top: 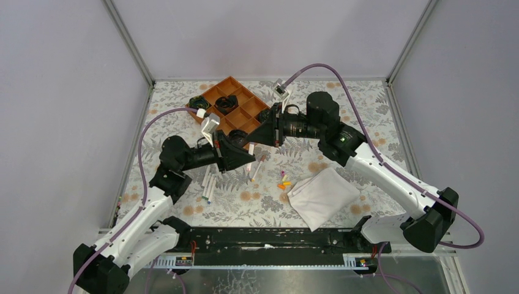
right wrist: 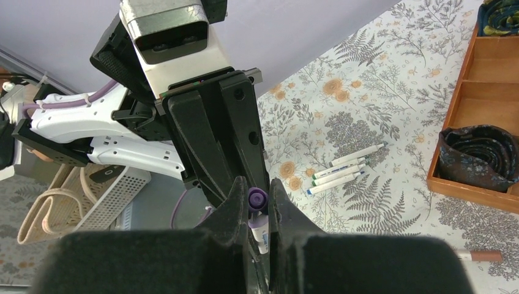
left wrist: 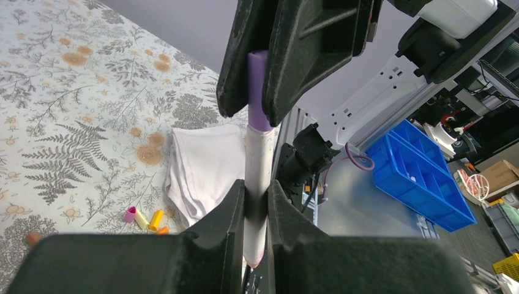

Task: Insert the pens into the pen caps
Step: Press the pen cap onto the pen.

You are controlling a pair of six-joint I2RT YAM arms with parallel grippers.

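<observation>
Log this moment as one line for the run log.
left gripper: shut on pen | right gripper: shut on purple cap | cap meets pen end | loose caps beside white cloth

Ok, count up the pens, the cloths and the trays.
pens: 6 (four side by side, one alone, one in the left hand)
cloths: 1
trays: 1
total: 8
</observation>
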